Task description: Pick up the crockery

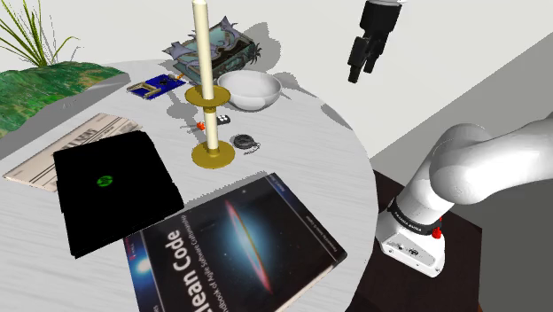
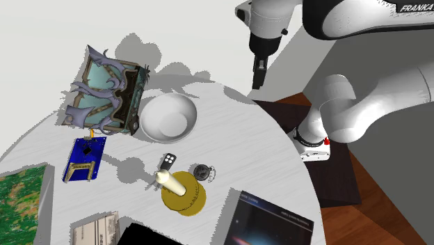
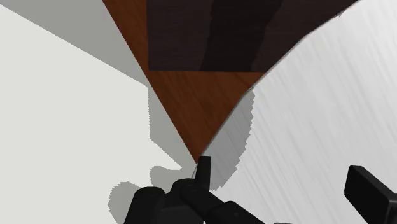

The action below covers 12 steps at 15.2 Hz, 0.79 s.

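Bowl, white, upright on the round table, just right of the candlestick in the shoulder view, well apart from the pincer: lower and off to that view's left of it. Pincer high above the table's rim, fingers spread wide, clasping nothing.

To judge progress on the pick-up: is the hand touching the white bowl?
Apart. The shoulder view shows the hand up in the air, a plain gap between it and the bowl.
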Available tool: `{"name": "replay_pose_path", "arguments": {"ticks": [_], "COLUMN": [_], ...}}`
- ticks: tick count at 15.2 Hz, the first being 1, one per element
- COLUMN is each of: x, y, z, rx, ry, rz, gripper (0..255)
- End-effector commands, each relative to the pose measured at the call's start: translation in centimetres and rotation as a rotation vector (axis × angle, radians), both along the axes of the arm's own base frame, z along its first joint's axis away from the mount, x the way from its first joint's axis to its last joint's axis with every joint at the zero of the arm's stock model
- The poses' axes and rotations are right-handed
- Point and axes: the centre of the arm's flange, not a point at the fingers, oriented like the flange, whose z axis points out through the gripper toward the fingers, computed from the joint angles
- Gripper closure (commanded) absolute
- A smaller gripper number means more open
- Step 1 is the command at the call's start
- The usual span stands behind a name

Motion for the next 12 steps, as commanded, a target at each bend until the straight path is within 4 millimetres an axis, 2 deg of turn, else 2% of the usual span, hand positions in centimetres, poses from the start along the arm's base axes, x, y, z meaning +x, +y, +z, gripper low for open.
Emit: {"name": "replay_pose_path", "arguments": {"ticks": [1,12], "x": [0.0,14.1], "y": [0.0,0.7], "z": [0.0,-2.5], "rx": [0.000,0.086], "ry": [0.000,-0.003], "rz": [0.000,-0.023], "gripper": [0,0]}}
